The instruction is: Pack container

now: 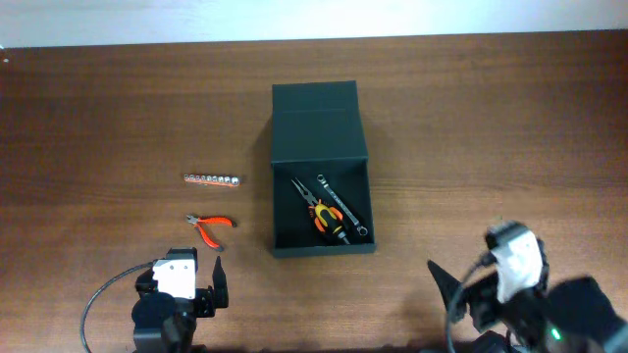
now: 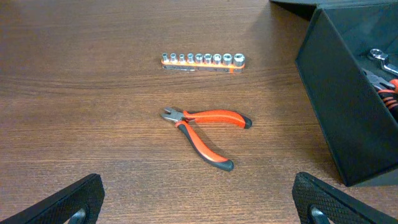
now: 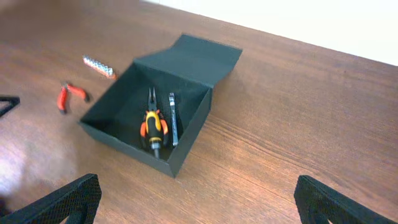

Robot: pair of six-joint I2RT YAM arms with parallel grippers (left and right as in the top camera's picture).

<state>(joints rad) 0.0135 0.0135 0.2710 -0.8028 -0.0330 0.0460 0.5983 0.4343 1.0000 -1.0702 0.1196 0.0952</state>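
Note:
The dark green container (image 1: 278,211) stands open mid-table, its flap lid (image 1: 316,123) folded back. Inside lie orange-and-black pliers (image 1: 322,214) and a silver wrench (image 1: 342,208); both show in the right wrist view, the pliers (image 3: 152,124) beside the wrench (image 3: 173,118). Red-handled cutters (image 1: 211,227) lie left of the container (image 2: 336,106), and a socket rail (image 1: 213,179) lies beyond them. In the left wrist view the cutters (image 2: 208,129) and the rail (image 2: 203,61) lie ahead of my left gripper (image 2: 199,208), which is open and empty. My right gripper (image 3: 199,205) is open and empty, near the front right.
The brown wooden table (image 1: 471,127) ends at a white wall at the back. The container's left wall (image 2: 339,118) rises at the right of the left wrist view. The left arm's cable (image 1: 103,294) loops at the front left.

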